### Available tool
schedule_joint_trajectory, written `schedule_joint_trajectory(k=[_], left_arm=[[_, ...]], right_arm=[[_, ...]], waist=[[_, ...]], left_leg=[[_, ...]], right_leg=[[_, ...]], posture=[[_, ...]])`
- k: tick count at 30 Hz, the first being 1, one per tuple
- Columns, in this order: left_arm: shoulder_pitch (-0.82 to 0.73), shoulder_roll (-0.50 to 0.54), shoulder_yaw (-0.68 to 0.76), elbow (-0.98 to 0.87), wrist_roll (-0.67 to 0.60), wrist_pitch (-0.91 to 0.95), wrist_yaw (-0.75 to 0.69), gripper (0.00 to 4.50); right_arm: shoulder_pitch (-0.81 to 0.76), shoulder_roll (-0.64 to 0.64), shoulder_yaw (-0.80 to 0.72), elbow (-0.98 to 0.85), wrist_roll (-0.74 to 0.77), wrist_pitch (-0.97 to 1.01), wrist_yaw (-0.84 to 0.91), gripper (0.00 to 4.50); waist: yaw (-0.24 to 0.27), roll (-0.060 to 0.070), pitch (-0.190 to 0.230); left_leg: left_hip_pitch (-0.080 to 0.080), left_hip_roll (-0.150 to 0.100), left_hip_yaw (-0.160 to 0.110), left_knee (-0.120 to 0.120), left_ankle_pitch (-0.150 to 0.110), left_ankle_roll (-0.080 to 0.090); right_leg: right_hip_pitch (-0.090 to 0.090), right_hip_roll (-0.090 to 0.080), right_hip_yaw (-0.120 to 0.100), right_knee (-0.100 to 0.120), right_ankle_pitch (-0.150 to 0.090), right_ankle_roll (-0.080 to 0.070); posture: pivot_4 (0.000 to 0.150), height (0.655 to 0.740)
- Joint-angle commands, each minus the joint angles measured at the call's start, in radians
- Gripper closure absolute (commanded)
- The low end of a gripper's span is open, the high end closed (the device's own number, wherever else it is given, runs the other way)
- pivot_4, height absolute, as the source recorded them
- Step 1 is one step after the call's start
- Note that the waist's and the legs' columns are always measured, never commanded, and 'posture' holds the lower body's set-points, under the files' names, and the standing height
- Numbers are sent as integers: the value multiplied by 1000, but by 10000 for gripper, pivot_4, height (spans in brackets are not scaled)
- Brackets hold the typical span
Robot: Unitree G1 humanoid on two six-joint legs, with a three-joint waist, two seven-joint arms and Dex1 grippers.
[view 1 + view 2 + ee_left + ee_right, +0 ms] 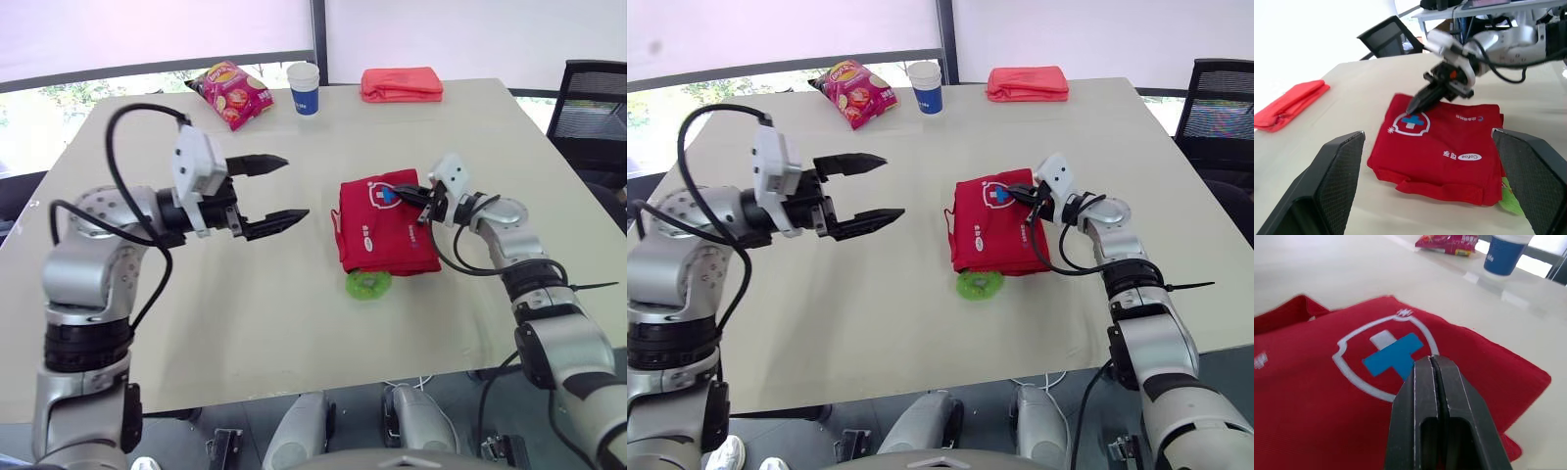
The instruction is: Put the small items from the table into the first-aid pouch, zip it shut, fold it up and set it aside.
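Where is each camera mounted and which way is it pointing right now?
Head stereo pair: on the head, looking forward and down over the table; both arms show, left gripper open, right gripper shut at the red pouch.
Left wrist: on the left arm, facing across the table at the pouch and right gripper, between its own spread fingers.
Right wrist: on the right arm, facing down onto the pouch's blue cross along its own closed fingers; cup beyond.
Shared: both wrist views see that cross.

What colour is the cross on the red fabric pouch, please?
Blue cross, best in the right wrist view.
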State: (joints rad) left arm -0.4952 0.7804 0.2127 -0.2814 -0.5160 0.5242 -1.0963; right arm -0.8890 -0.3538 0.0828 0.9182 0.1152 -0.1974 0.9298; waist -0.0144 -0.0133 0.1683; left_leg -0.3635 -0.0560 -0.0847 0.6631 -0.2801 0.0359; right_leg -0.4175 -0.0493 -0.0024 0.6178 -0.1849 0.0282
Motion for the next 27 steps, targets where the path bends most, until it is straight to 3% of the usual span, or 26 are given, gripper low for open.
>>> schedule_joint_trajectory(k=[1, 14, 21, 24, 27], left_arm=[[10, 36, 30, -55, -40, 22, 12, 386], [13, 79, 0, -96, -157, 102, -12, 386], [21, 94, 1, -96, -174, 100, -18, 386], [19, 101, 0, -90, -177, 94, -18, 0], [16, 103, -3, -82, -171, 83, -21, 0]], right_arm=[[12, 6, 34, 101, -69, -39, -1, 45000], [63, 28, 53, 122, -131, -94, -10, 45000], [32, -42, -108, -61, 43, 42, 12, 45000], [44, -68, -157, -171, 137, 203, 76, 36902], [42, -87, -175, -226, 185, 365, 95, 24428]], waist=[[-2, 0, 0], [-28, -4, -4], [-26, -3, -1], [-24, -2, 1], [-25, -2, 1]], left_leg=[[0, 0, 0, 0, 0, 0], [11, 2, 3, -8, 1, -2], [12, 2, 5, -11, 1, -2], [10, 2, 5, -11, 1, -2], [10, 2, 5, -11, 1, -2]], right_leg=[[0, 0, 0, 0, 0, 0], [4, 1, 5, 2, -1, -2], [4, 1, 11, 2, -1, -2], [3, 1, 11, 2, -1, -2], [2, 0, 11, 2, -1, -2]], posture=[[1500, 7395], [1500, 7395], [1500, 7395], [1500, 7395], [1500, 7395]])
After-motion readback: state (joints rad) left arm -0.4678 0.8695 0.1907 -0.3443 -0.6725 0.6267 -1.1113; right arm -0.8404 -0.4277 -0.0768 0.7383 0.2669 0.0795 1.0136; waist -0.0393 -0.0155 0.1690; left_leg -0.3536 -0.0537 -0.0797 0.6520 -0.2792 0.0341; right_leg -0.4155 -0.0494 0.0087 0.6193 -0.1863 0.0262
